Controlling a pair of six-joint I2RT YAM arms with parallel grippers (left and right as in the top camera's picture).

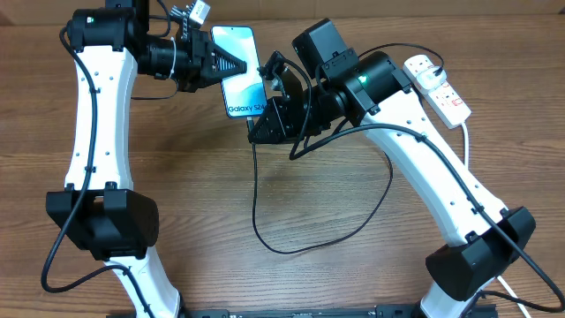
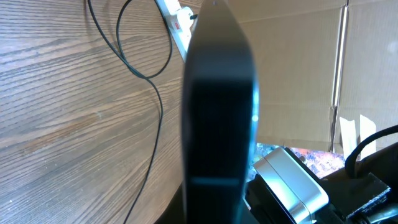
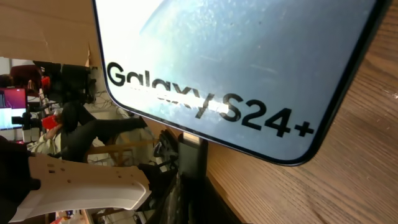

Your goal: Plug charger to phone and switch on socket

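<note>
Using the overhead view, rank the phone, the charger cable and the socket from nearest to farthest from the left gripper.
1. phone: held in the left gripper, top centre.
2. charger cable: runs down the middle, below the phone.
3. socket: far upper right, beyond the right arm.

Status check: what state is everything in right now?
Slim blue-screened phone: gripped by left hand, shut.
Thin black charger cable: connector end in shut right hand at phone's bottom edge; seating unclear.
White power strip socket: flat on table, switch position unreadable.
</note>
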